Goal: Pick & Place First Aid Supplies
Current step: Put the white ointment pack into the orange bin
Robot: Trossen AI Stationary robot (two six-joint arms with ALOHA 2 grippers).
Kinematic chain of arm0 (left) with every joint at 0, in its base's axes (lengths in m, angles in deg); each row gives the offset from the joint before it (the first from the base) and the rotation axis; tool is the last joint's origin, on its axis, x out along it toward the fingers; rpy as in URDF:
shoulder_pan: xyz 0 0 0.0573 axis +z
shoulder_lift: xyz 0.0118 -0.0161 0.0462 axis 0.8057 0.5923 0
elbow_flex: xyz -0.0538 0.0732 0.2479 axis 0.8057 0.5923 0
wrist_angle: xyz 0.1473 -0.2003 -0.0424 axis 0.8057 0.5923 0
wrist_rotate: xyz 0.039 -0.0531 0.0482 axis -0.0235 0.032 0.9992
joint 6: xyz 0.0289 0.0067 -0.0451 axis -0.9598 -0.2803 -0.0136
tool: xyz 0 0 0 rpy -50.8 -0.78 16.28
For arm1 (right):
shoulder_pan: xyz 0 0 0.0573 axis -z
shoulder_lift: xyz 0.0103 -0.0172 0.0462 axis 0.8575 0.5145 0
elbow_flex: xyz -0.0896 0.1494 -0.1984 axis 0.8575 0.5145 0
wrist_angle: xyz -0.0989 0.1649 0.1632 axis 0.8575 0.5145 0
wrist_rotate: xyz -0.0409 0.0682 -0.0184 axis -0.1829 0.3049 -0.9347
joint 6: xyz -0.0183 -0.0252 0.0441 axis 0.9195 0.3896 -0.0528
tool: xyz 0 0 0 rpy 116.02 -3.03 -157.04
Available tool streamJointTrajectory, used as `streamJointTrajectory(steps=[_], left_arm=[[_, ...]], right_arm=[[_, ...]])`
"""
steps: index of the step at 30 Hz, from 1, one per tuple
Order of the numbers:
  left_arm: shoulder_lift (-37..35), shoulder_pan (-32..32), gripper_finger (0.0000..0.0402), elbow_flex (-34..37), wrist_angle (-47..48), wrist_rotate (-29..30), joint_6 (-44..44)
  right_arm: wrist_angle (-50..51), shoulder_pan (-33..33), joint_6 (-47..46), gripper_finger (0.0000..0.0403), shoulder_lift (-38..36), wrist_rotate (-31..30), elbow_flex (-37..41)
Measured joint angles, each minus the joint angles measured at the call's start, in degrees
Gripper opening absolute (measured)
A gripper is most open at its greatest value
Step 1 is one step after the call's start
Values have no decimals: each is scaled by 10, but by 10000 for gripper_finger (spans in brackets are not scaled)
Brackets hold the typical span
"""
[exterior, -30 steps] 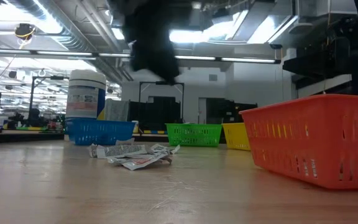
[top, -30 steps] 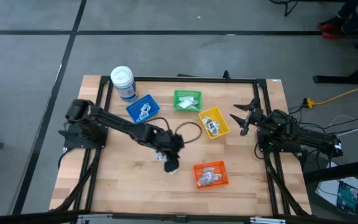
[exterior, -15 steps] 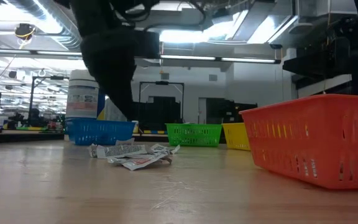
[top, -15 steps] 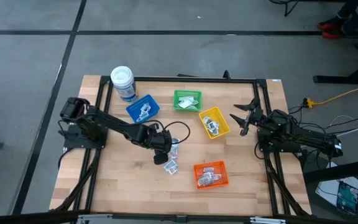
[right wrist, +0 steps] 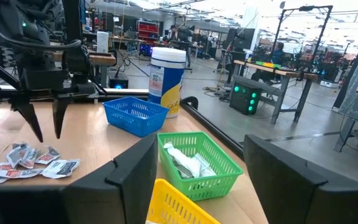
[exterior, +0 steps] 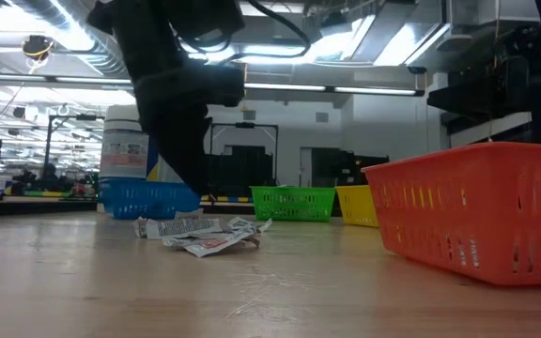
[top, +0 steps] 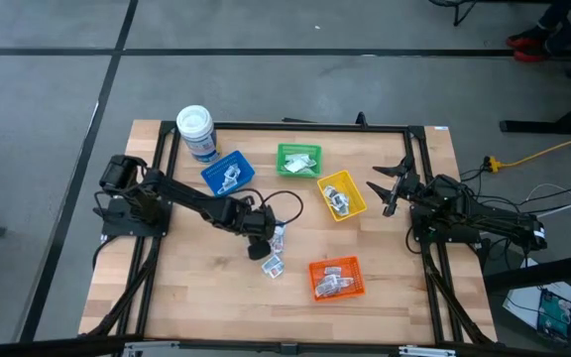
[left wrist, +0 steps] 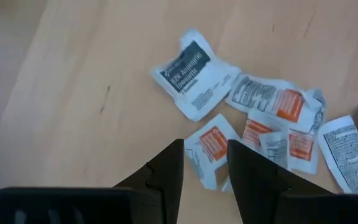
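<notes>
The left gripper (left wrist: 205, 163) was seen narrowly parted and empty, poised just above a heap of small flat white paper packets with orange marks (left wrist: 272, 124) scattered on the pale wooden table (top: 196, 288). The right gripper (top: 385, 188) was held wide open, well apart, beside the yellow plastic bin (top: 342, 195).

Bright, even overhead light falls on the table (top: 186, 297), and ceiling strip lights (exterior: 280, 54) glare white in the low view. There the left arm (exterior: 172, 103) is a dark, backlit silhouette. The left gripper (left wrist: 205, 171) is soft-edged, while packets (left wrist: 194, 78) just beyond its fingertips are sharp.
</notes>
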State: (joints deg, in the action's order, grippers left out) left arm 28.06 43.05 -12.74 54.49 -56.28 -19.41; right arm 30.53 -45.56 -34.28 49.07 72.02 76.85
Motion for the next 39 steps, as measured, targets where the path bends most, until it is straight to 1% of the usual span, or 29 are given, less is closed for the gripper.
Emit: streamJointTrajectory(steps=[7, 15, 21, 25, 28, 33, 39], left_arm=[[0, 0, 115, 20, -13, -14, 0], [0, 3, 120, 40, -25, -14, -3], [0, 2, 116, 40, -44, -7, -61], [17, 4, 116, 40, -51, -9, -74], [36, 6, 114, 40, -49, -21, -59], [40, 6, 90, 38, -54, -12, -19], [38, 7, 40, 38, -52, -14, -17]], right_arm=[[0, 0, 0, 236, 0, 0, 0], [0, 0, 0, 236, 0, 0, 0], [0, 0, 0, 236, 0, 0, 0], [0, 0, 0, 236, 0, 0, 0], [0, 0, 0, 236, 0, 0, 0], [0, 0, 0, 236, 0, 0, 0], [0, 0, 0, 236, 0, 0, 0]])
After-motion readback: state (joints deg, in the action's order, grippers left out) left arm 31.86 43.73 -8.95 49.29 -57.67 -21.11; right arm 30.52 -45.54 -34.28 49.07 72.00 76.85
